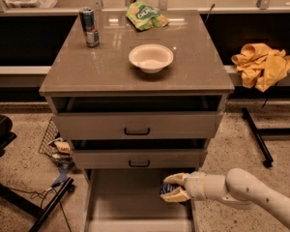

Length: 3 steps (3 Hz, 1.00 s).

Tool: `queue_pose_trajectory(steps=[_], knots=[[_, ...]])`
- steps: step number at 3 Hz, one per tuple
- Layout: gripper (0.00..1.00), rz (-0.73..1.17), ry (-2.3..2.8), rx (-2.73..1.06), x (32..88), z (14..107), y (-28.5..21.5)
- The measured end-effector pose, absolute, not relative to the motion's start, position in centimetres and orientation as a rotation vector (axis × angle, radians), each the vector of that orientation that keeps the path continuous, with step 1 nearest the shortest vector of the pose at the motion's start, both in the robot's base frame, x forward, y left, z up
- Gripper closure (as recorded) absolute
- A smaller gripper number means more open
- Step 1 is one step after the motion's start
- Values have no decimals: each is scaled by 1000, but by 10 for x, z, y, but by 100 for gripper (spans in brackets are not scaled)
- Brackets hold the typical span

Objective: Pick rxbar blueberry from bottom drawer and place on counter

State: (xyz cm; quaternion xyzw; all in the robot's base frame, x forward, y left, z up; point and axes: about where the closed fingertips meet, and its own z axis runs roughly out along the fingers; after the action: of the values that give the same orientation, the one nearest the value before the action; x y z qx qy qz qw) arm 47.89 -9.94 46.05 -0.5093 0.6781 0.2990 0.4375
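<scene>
The gripper, with two pale yellowish fingers on a smooth cream arm reaching in from the right, is closed around the rxbar blueberry. The bar is a small flat piece in a dark navy wrapper; its pale print is too small to read. It sits between the fingers at the right side of the bottom drawer, low over the drawer's plain, flat, pale floor and close to its right wall.

Above the bottom drawer are two grey-beige drawers with black handles, the middle one and the top one, both pulled slightly out. The counter is a glossy grey-brown slab with a thin edge. It carries a round white bowl, a tall metal can and a crinkled green snack bag, neither with lettering I can make out. A rumpled yellow cloth lies on a ledge to the right.
</scene>
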Motion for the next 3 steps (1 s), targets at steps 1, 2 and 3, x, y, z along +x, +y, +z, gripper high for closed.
queue_pose_trajectory(steps=[1, 2, 3], knots=[[100, 666, 1688, -1284, 478, 523, -78], [100, 599, 1681, -1294, 486, 597, -67], [100, 539, 1661, -1251, 502, 693, -63]])
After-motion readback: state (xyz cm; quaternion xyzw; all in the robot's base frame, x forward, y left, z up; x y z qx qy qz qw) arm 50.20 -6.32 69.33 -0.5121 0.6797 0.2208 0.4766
